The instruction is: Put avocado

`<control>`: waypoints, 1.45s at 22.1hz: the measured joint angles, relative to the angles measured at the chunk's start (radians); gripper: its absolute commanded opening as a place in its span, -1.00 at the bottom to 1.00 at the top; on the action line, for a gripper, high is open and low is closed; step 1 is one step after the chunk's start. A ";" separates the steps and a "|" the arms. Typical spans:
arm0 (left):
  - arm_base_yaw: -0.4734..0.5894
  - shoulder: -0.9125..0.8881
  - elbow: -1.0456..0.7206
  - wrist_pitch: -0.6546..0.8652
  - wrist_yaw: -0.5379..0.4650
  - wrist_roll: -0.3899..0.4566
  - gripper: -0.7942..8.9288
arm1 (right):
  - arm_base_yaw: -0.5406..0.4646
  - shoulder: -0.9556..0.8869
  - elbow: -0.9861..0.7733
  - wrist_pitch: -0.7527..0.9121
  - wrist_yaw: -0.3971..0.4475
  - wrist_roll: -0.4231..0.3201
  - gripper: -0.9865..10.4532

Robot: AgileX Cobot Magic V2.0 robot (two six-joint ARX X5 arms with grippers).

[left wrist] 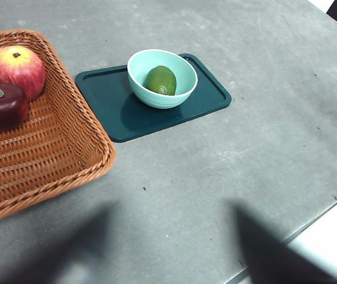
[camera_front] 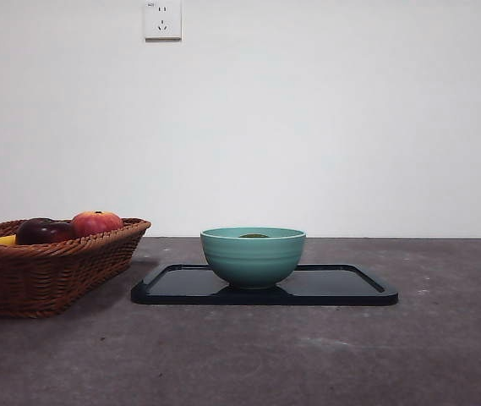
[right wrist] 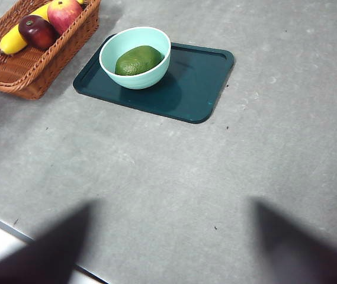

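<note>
Olive-green and matte, the oval avocado (right wrist: 137,60) lies inside a pale turquoise ceramic bowl (right wrist: 134,80); in the front view only a sliver of its top (camera_front: 254,235) shows over the bowl's rim. The bowl stands on a dark teal rectangular tray with rounded corners (right wrist: 199,83), near the tray's middle, leaving both ends of the tray bare. The tray lies flat on the grey, mottled surface (right wrist: 186,171).

Just beside the tray, apart from it, sits a brown woven wicker basket (left wrist: 50,154). It holds a red-orange round apple (left wrist: 19,70), a dark maroon round fruit (left wrist: 1,104) touching the apple, and a yellow banana (right wrist: 15,36) along the basket's far side. On the white wall behind, a white power socket (camera_front: 162,19) is mounted high up.

Both arms hang well back from the bowl and tray, with open surface between. The left pincer (left wrist: 174,248) shows its two black jaws spread wide with nothing between them; the right pincer (right wrist: 174,248) is likewise spread wide and holds nothing. Neither arm appears in the front view, and nothing stands between either pincer and the bowl.
</note>
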 measured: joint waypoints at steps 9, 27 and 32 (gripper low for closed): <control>0.000 0.000 0.000 0.000 0.000 0.000 -0.80 | 0.000 0.000 0.000 0.000 0.000 0.000 -0.80; 0.533 -0.002 -0.054 0.068 0.005 0.072 -0.80 | 0.000 0.000 0.000 0.000 0.000 0.000 -0.80; 0.713 -0.019 -0.277 0.426 0.152 0.304 -0.80 | 0.000 0.000 0.000 0.000 0.000 0.000 -0.80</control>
